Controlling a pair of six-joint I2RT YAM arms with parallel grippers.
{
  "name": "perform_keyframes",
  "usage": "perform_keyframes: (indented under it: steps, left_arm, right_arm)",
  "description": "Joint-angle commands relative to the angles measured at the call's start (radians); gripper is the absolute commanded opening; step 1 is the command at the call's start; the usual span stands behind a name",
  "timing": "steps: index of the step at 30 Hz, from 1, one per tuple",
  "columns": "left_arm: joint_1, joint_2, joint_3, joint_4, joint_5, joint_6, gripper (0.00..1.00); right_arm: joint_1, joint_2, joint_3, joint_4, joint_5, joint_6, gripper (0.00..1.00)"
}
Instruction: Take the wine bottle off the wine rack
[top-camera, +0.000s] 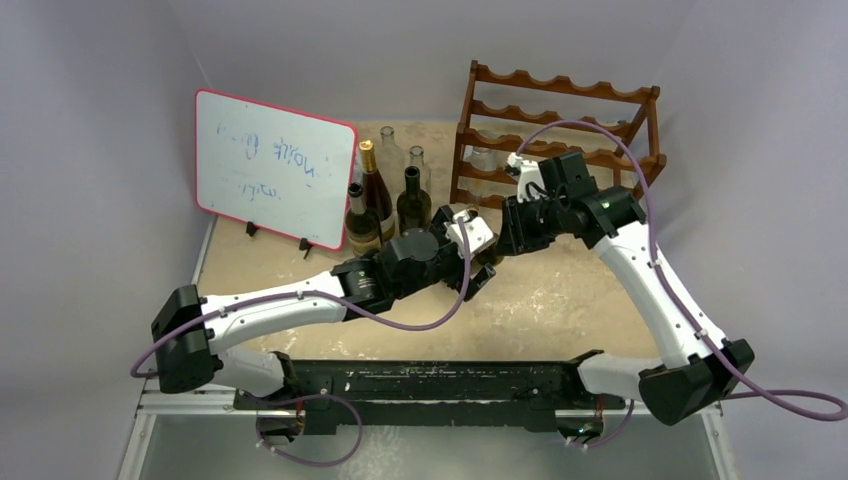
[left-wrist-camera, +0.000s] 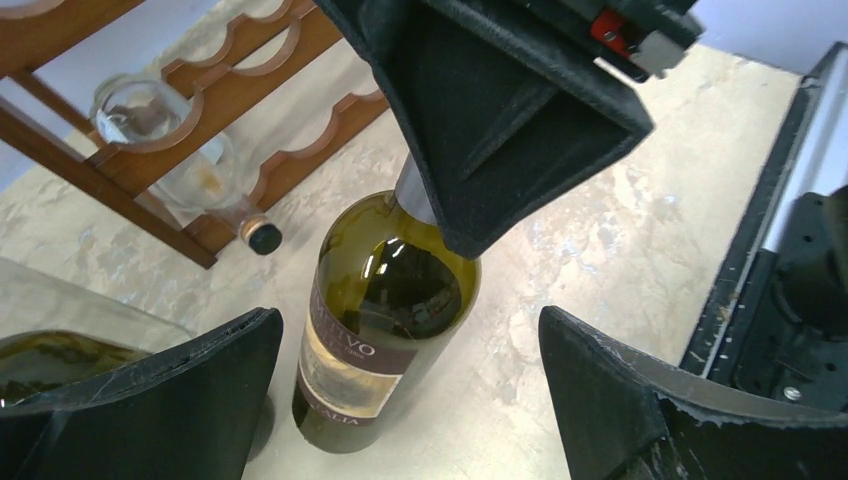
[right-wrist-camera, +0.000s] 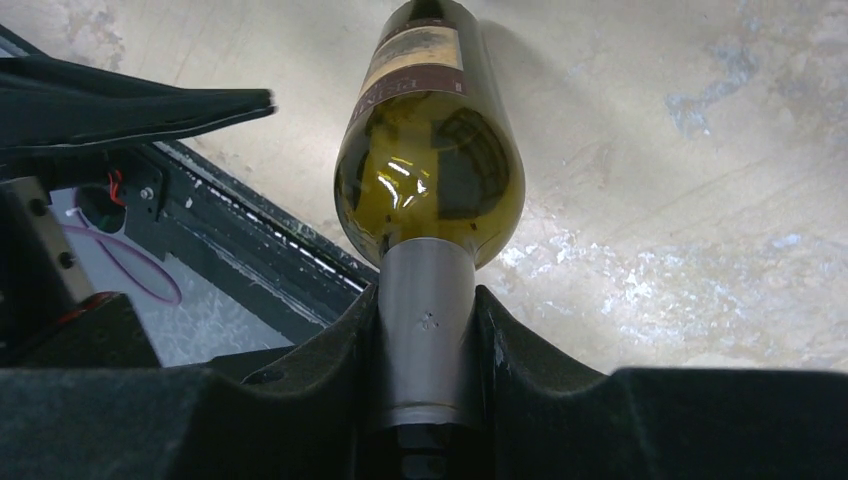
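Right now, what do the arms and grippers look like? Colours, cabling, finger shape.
Both arms match: left arm and right arm have white link shells with black joint housings. A purple cable loops loosely along each. The left gripper and right gripper are matte black, with broad wedge-shaped fingers, lightly scuffed. No legible markings.

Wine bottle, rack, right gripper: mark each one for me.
Wine bottle (left-wrist-camera: 390, 290), left wrist view, on the dark glass below its shoulder.
Rack (top-camera: 563, 85), top external view, on its top scalloped rail.
Right gripper (right-wrist-camera: 425, 305), right wrist view, midway between its fingertips, at the bottle neck.
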Motion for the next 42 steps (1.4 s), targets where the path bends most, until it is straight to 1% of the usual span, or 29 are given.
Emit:
perform_keyframes:
  steps: [1,6,11,14,17,18,20,23,24,25,29,31,33,35,38,40,42]
  left_arm:
    - [0.003,0.039,0.05,0.028,-0.094,0.019,1.0]
    - [0.004,0.098,0.069,-0.029,-0.159,0.025,1.0]
    - [0.003,0.109,0.042,0.001,-0.196,0.019,1.0]
    - [0.003,0.118,0.038,-0.001,-0.226,0.022,0.95]
    - [0.004,0.126,0.031,-0.004,-0.227,0.017,0.89]
    - [0.003,0.131,0.032,-0.008,-0.23,0.015,0.89]
    - [0.004,0.139,0.03,-0.018,-0.241,0.003,0.99]
    - [0.004,0.138,0.017,-0.023,-0.24,-0.01,1.0]
    - [0.003,0.135,0.012,-0.023,-0.24,-0.016,0.99]
    - [0.003,0.133,0.007,-0.023,-0.242,-0.027,0.93]
    - [0.004,0.118,-0.027,-0.003,-0.233,-0.071,0.65]
    - [0.004,0.107,-0.054,0.024,-0.226,-0.091,0.55]
    - [0.003,0.099,-0.076,0.046,-0.222,-0.109,0.49]
    - [0.004,0.089,-0.09,0.054,-0.223,-0.113,0.43]
    - [0.004,0.07,-0.11,0.056,-0.231,-0.114,0.36]
    - [0.003,0.051,-0.127,0.063,-0.234,-0.117,0.23]
    - [0.003,0.03,-0.151,0.08,-0.251,-0.128,0.06]
  right_arm:
    - [0.042,0.017,0.083,0.095,-0.066,-0.026,0.0]
    - [0.094,0.04,0.095,0.094,-0.054,-0.03,0.0]
    - [0.126,0.04,0.095,0.093,-0.064,-0.033,0.0]
    - [0.141,0.039,0.099,0.094,-0.069,-0.035,0.0]
    - [0.159,0.041,0.108,0.094,-0.071,-0.038,0.0]
    - [0.164,0.042,0.11,0.092,-0.067,-0.039,0.0]
    - [0.17,0.038,0.111,0.093,-0.059,-0.04,0.0]
    - [0.175,0.025,0.103,0.102,-0.067,-0.043,0.0]
    - [0.177,0.022,0.098,0.104,-0.075,-0.043,0.0]
    - [0.178,0.018,0.094,0.106,-0.084,-0.046,0.0]
    - [0.179,0.011,0.067,0.127,-0.128,-0.056,0.0]
    - [0.18,0.016,0.053,0.137,-0.141,-0.063,0.02]
    - [0.18,0.028,0.049,0.144,-0.146,-0.07,0.09]
    - [0.179,0.034,0.053,0.153,-0.144,-0.072,0.19]
    - [0.18,0.035,0.058,0.18,-0.149,-0.066,0.33]
    - [0.178,0.038,0.058,0.196,-0.162,-0.061,0.38]
    - [0.18,0.04,0.057,0.208,-0.181,-0.061,0.43]
